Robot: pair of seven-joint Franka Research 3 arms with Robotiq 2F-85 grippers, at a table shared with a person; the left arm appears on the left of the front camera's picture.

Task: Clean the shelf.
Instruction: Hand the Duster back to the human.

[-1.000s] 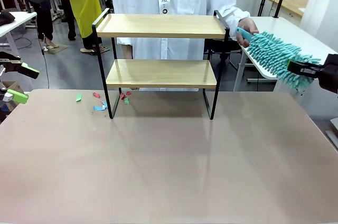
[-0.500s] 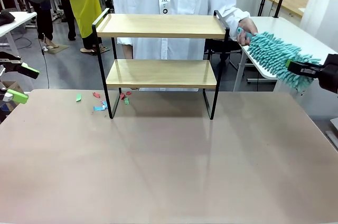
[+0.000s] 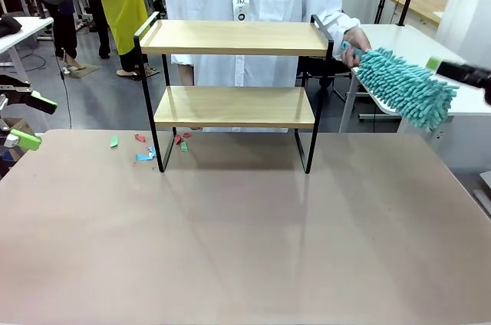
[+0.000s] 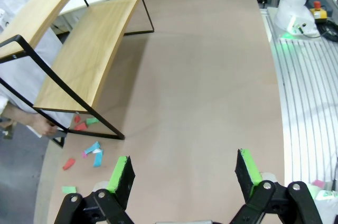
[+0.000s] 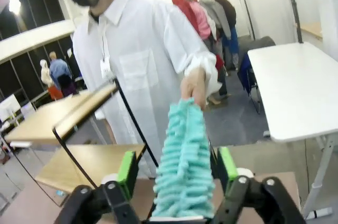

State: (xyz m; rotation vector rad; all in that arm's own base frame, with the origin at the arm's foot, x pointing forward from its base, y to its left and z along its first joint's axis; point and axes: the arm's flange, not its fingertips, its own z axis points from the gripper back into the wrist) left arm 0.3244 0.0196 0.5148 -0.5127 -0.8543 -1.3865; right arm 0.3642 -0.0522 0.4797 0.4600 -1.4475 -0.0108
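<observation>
- Standing at upper centre of the front view, the shelf (image 3: pixel 234 87) has its black frame feet on the tan table (image 3: pixel 245 241); both wooden boards bare.
- Scattered by the shelf's left foot: small paper scraps (image 3: pixel 146 147), red, green and blue, on the table; same scraps at lower left in the left wrist view (image 4: pixel 87 150).
- Person in a white shirt (image 3: pixel 253 3) right behind the shelf; their hand (image 3: pixel 354 37) at upper right holds the handle of a teal fluffy duster (image 3: pixel 403 86).
- Duster slants down toward the right edge, beside the shelf's right rail, apart from it.
- Right gripper (image 5: pixel 177 168): green pads either side of the duster head, jaws spread, pads not pressing the fluff; gripper tip at far right edge in front view (image 3: pixel 460 72).
- Left gripper (image 4: pixel 185 168) at left edge of front view, wide open, nothing between the fingers, well apart from the shelf.
- White table (image 3: pixel 430 49) behind the duster at upper right.
</observation>
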